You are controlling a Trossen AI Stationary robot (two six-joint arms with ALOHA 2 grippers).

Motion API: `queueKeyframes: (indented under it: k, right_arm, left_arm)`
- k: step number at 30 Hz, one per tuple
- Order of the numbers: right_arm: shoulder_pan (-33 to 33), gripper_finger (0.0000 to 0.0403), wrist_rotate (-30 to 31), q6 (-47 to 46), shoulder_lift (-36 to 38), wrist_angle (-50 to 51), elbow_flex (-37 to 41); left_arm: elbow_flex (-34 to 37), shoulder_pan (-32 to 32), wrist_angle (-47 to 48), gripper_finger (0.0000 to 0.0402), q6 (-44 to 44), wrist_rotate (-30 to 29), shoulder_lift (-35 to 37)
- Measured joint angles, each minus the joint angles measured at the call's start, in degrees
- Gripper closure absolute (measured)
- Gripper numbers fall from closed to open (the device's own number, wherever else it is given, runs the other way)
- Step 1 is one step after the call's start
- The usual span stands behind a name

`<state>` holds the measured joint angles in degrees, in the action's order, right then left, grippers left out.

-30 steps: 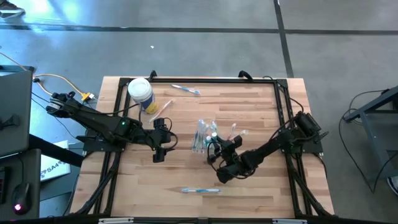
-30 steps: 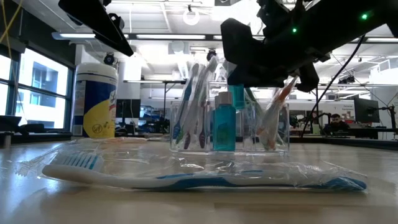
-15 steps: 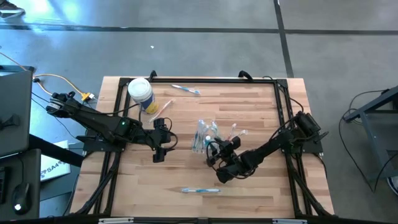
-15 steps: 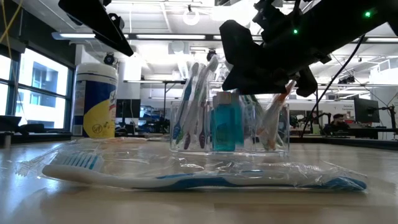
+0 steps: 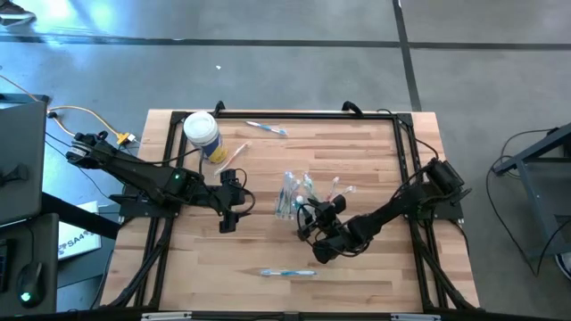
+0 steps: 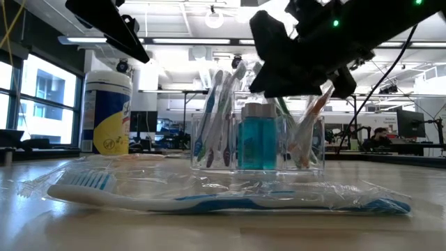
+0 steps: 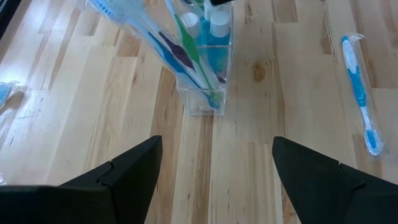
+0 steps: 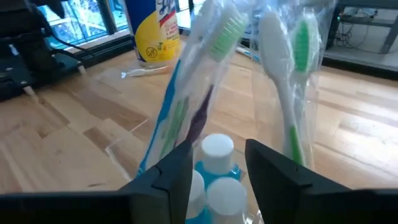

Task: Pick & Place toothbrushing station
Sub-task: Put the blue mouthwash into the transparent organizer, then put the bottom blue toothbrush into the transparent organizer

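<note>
The toothbrushing station, a clear plastic holder (image 5: pixel 293 193) (image 7: pixel 203 93), stands on its base mid-table. It holds several wrapped toothbrushes (image 8: pixel 214 43) and small blue white-capped bottles (image 8: pixel 217 148) (image 6: pixel 258 143). My right gripper (image 5: pixel 306 217) (image 8: pixel 219 146) hangs open just over the holder's near-right side, a finger on either side of a bottle cap and apart from it. My left gripper (image 5: pixel 237 207) (image 7: pixel 216 142) waits open above the table, left of the holder. A wrapped blue toothbrush (image 5: pixel 287 272) (image 6: pixel 209 195) lies flat near the front edge.
A white-lidded canister with a yellow label (image 5: pixel 202 132) (image 6: pixel 106 111) stands at the far left. Another wrapped toothbrush (image 5: pixel 266 128) lies near the far edge, and a thin wrapped item (image 5: pixel 234 153) lies beside the canister. A black frame (image 5: pixel 294 113) runs round the tabletop.
My right gripper has opened over the holder, let go of a blue bottle and tipped up a little. The bottle now stands in the holder with its cap showing below the fingers.
</note>
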<state>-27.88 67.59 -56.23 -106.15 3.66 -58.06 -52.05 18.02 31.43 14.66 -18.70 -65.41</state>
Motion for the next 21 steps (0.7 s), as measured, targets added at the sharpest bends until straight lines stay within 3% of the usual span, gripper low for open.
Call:
queueKeyframes:
  k: [10, 16, 21]
  right_arm:
    - [-4.35, 0.0281, -1.91, 10.28, 8.76, -1.09, 0.0]
    - [-7.63, 0.0283, -14.26, 22.35, 13.67, -5.22, -0.01]
    - [-9.35, 0.0283, -25.64, 31.76, 16.06, -8.81, 0.0]
  left_arm:
    - [0.0, 0.0, -0.01, 0.0099, -0.91, 0.17, -0.02]
    - [0.0, 0.0, -0.23, 0.0099, 0.74, 6.53, -0.02]
    - [0.0, 0.0, -0.9, 0.0099, 0.94, 16.75, -0.13]
